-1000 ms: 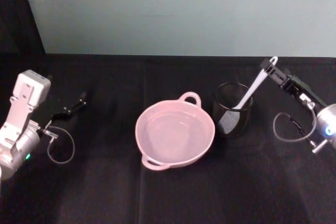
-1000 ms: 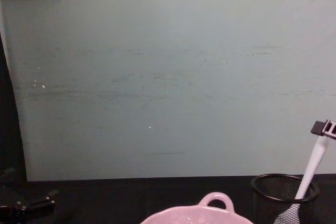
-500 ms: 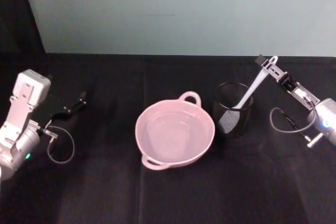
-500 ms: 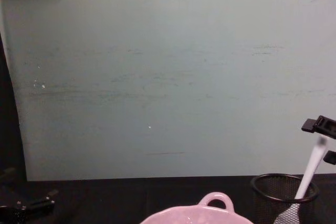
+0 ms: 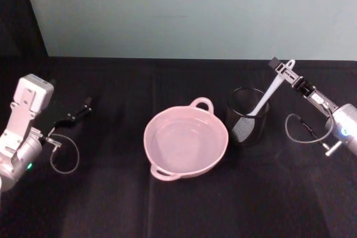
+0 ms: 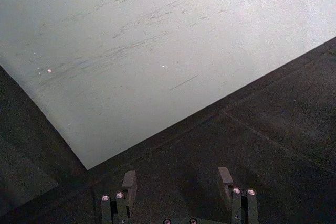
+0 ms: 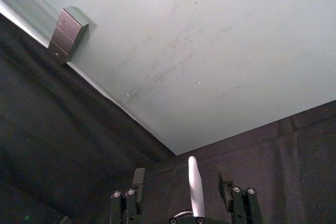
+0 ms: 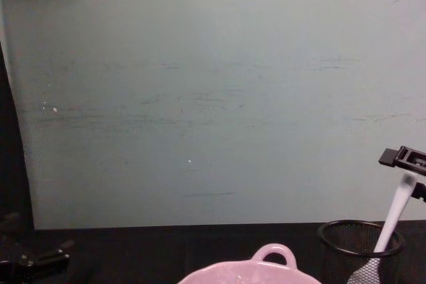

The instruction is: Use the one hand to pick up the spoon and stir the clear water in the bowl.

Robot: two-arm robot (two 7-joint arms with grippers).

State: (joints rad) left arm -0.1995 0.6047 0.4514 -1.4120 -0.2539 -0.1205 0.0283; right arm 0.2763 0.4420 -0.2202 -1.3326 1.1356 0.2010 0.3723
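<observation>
Spoon (image 5: 263, 102) leans in cup (image 5: 260, 129) on black, likely draped table (image 5: 111, 193) by green wall (image 5: 167, 15).

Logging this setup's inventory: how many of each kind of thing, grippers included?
Pale pink glossy bowl: 1
Black wire-mesh cup: 1
Long white plastic spoon: 1
Grippers: 2 (left gripper parked, right gripper open around spoon handle)
Total: 5

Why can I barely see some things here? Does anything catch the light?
Head view: the black mesh cup and the parked left gripper nearly merge with the black tablecloth, while the pink bowl carries soft highlights on its glossy rim. Right wrist view: the white spoon stands bright between the open fingers of the right gripper, against the dark cloth.
</observation>
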